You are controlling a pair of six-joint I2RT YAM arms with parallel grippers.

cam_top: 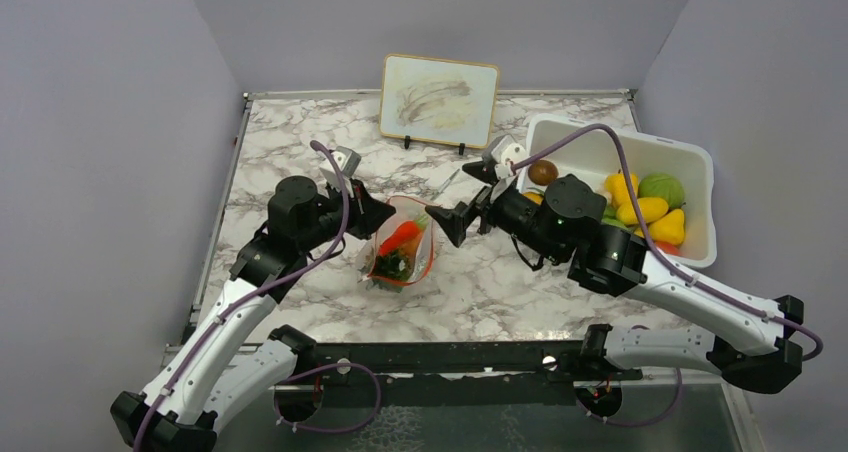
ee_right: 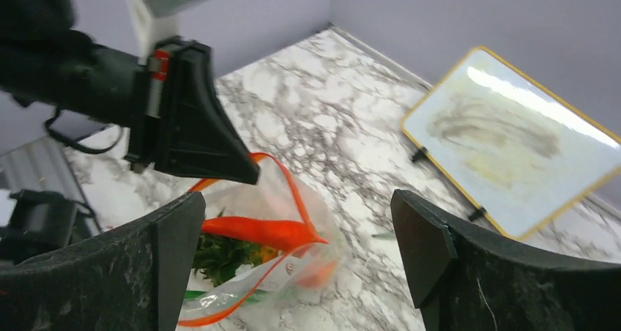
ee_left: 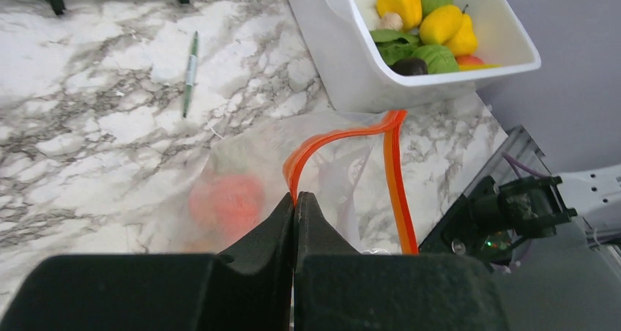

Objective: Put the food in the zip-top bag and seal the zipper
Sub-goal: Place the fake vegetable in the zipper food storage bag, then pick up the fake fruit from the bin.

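Note:
The clear zip-top bag (cam_top: 402, 255) lies mid-table with its mouth held open. Its red-orange zipper (ee_left: 344, 137) runs in a loop. Inside the bag are a carrot (ee_right: 260, 232) and green leaves (ee_right: 223, 256). My left gripper (cam_top: 383, 215) is shut on the zipper strip at the bag's left edge, seen pinched in the left wrist view (ee_left: 295, 198). My right gripper (cam_top: 447, 222) is open and empty, just right of the bag mouth; in its wrist view (ee_right: 296, 236) the bag sits between its fingers. More food (cam_top: 645, 204) lies in the white bin.
The white bin (cam_top: 700, 167) stands at the right rear, with yellow peppers, green and brown pieces. A framed whiteboard (cam_top: 440, 99) stands at the back. A thin green-grey pen (ee_left: 190, 71) lies on the marble behind the bag.

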